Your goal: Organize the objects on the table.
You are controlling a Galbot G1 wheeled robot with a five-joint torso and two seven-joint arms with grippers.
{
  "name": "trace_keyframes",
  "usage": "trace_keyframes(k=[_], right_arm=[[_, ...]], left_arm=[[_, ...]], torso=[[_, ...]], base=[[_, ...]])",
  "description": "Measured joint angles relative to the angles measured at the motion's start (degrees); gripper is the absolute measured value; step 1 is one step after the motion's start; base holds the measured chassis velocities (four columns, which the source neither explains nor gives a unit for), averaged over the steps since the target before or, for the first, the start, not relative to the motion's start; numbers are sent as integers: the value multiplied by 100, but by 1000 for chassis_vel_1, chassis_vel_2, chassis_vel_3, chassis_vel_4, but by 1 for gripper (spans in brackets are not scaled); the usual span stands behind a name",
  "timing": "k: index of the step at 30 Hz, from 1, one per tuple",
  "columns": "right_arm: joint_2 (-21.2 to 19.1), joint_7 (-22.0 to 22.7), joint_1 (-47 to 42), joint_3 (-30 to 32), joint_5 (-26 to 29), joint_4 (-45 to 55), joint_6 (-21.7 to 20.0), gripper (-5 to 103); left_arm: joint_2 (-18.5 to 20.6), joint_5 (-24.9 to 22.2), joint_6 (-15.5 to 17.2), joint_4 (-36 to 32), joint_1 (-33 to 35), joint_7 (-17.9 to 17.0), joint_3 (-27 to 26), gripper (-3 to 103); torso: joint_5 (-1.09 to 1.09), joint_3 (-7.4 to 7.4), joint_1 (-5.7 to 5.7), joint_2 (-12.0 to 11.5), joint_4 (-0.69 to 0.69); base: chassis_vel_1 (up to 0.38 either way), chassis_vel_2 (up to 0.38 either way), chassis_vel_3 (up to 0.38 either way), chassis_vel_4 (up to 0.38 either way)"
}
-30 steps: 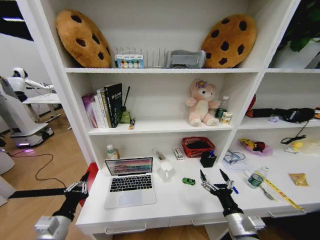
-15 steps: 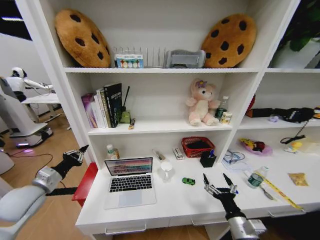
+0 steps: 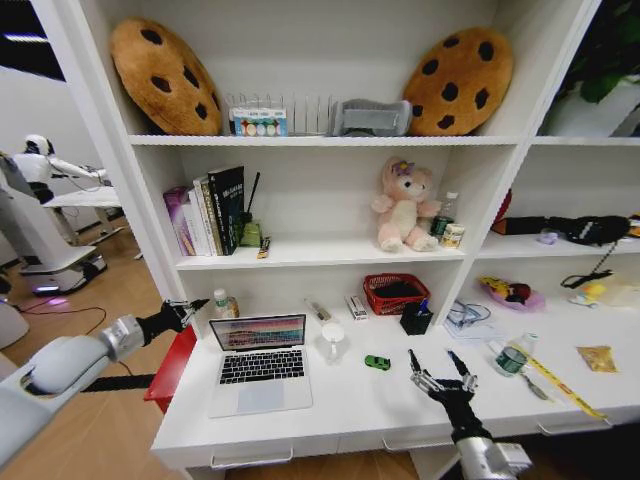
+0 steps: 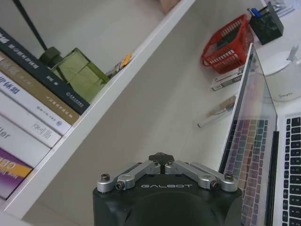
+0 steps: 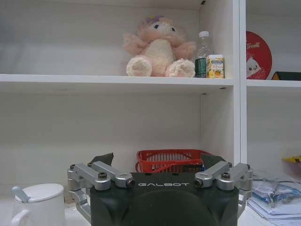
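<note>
Silver laptop (image 3: 260, 358) is sitting open on the table (image 3: 350, 405) — the left gripper (image 3: 192, 305), pinched shut and empty, is hovering beside its screen. Left wrist: lid edge close by. Right gripper (image 3: 441, 367) is waiting spread, empty. Next, probably — closing the lid.

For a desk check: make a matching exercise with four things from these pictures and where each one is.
Things:
1. laptop
2. green toy car
3. red basket
4. right gripper

Places:
A. at the back of the desk, beside the black pen holder
B. open, on the desk's left part
C. above the desk's front edge
D. between the white mug and the right gripper

Pairs: 1-B, 2-D, 3-A, 4-C
</note>
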Motion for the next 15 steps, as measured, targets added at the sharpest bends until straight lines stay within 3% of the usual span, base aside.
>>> trace_keyframes(k=[7, 9, 10, 12, 13, 15], right_arm=[[-107, 12, 15, 83, 5, 29, -161, 100], [-214, -8, 12, 108, 5, 39, -218, 100], [-214, -8, 12, 108, 5, 39, -218, 100], [-273, -102, 14, 112, -13, 39, -193, 100], [-273, -102, 14, 112, -13, 39, -193, 100], [-262, -139, 17, 81, -37, 26, -160, 100]], left_arm=[[11, 471, -103, 348, -943, 711, 827, 0], [14, 750, -228, 513, -1320, 1278, 1140, 0], [14, 750, -228, 513, -1320, 1278, 1140, 0], [50, 961, -222, 544, -1635, 1904, 1359, 0], [50, 961, -222, 544, -1635, 1904, 1359, 0], [41, 1286, -369, 602, -2110, 2626, 1647, 0]], torso=[[1, 0, 0, 0, 2], [0, 0, 0, 0, 3], [0, 0, 0, 0, 3], [1, 0, 0, 0, 3], [1, 0, 0, 0, 3], [1, 0, 0, 1, 2]], base=[[0, 0, 0, 0], [0, 0, 0, 0], [0, 0, 0, 0], [0, 0, 0, 0], [0, 0, 0, 0], [0, 0, 0, 0]])
